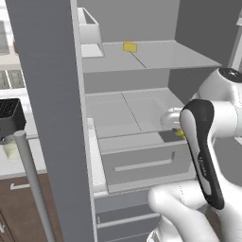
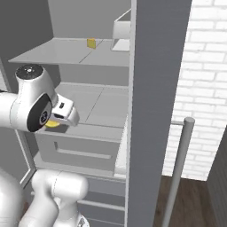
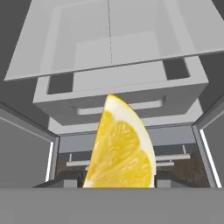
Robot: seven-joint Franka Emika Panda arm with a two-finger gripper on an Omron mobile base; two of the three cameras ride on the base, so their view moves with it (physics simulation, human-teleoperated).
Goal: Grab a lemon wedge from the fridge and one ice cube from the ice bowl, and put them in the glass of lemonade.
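The fridge [image 1: 47, 118] stands open in front of me, its grey shelves bare in the middle. My gripper [image 2: 60, 120] hangs just before the middle shelf, above the drawer [image 1: 142, 163], shut on the lemon wedge [image 3: 120, 153]. The bright yellow wedge fills the lower middle of the hand view and sits between the fingertips. In the base views a sliver of the lemon wedge [image 2: 53, 124] [image 1: 180, 133] peeks out under the white hand. A pale yellowish shape [image 1: 10, 150] on the far-left counter may be the glass of lemonade. The ice bowl is out of view.
A small yellow block [image 1: 129, 47] sits on the upper shelf and a white bin on the fridge door. The open fridge doors [image 2: 155, 111] with their long handles [image 2: 179, 168] flank the arm. A dark appliance [image 1: 9, 116] stands on the left counter. A brick wall [image 2: 204, 88] is at right.
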